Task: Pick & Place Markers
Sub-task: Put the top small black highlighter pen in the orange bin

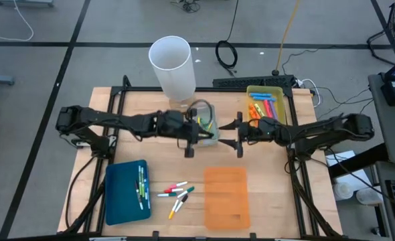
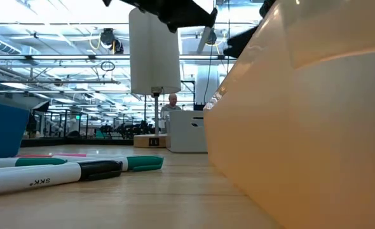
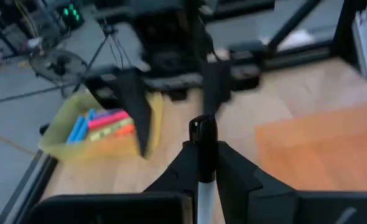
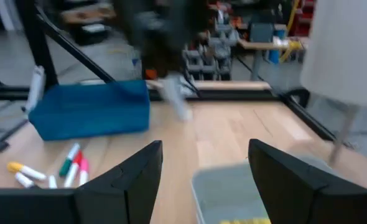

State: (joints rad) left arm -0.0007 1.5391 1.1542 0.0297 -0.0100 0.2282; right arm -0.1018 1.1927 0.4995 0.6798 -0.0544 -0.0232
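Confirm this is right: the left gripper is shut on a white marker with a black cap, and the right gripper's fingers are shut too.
Not quite. The left gripper is shut on the white marker with a black cap, but the right gripper is open: the right wrist view shows its fingers spread wide, holding nothing.

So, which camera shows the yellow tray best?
The high view: most of the yellow tray shows from above at the table's back right, with bright markers inside. The left wrist view shows it blurred, partly behind the right hand. In the low and right wrist views I cannot find it.
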